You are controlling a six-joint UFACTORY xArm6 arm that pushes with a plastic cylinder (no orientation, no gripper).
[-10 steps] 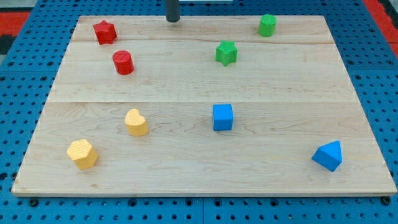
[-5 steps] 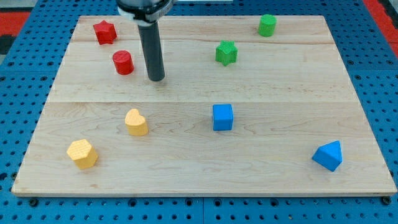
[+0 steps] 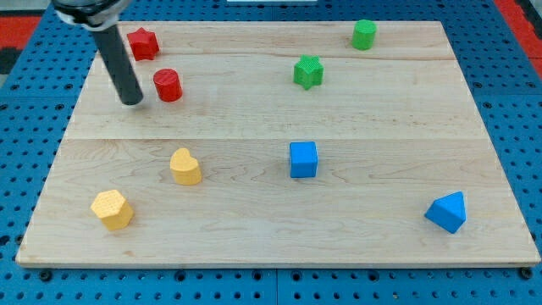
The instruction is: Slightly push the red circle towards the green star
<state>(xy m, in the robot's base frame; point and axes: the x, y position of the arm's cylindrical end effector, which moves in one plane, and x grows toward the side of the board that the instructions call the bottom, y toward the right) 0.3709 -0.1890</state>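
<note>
Rod (image 3: 114, 55) top cut off

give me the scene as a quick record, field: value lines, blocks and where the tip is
tip: my tip rests on the board just to the view's left of the red circle, a small gap between
target: green star, toward the view's right of the red circle
red star: near the view's top left
green cylinder: at the view's top right
yellow heart: left of centre
yellow block: at the view's bottom left
blue cube: centre
blue triangle: bottom right
surface: wooden board
</note>
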